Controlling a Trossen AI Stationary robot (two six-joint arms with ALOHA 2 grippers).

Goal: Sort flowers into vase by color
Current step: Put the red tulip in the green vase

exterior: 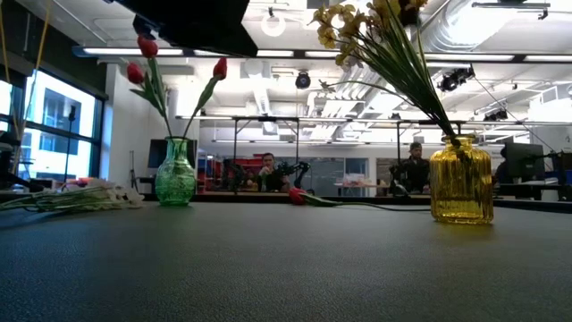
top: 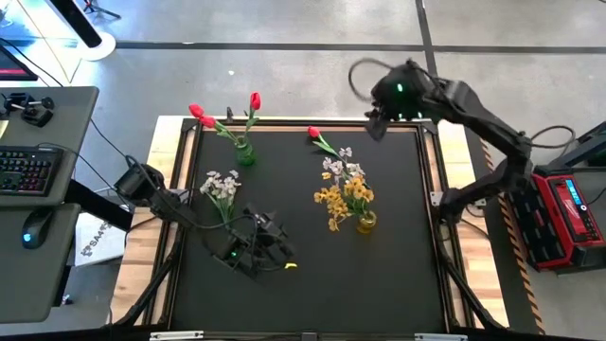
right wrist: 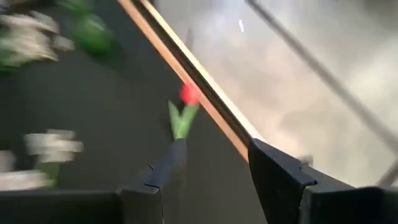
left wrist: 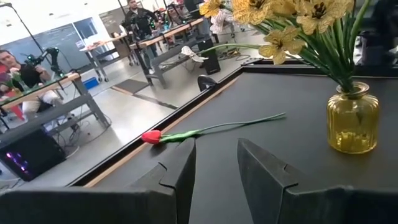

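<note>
A single red tulip (top: 322, 140) lies flat on the black mat near the far edge; it also shows as the tulip (left wrist: 152, 137) and, blurred, the tulip (right wrist: 186, 96). A green vase (top: 244, 153) holds three red tulips. A yellow vase (top: 366, 223) holds yellow blossoms, with whitish blossoms beside them. A white bunch (top: 221, 185) lies on the mat. My right gripper (top: 374, 123), open (right wrist: 214, 149), hovers over the far edge just right of the lying tulip. My left gripper (top: 270, 237) sits near the table's near-left part, open (left wrist: 214, 146), pointing toward the tulip from a distance.
A raised wooden frame (top: 303, 121) borders the mat. In the low view the green vase (exterior: 175, 174) and yellow vase (exterior: 461, 179) stand upright, with the lying tulip between and bare mat in front of them. People sit at desks in the room beyond the table.
</note>
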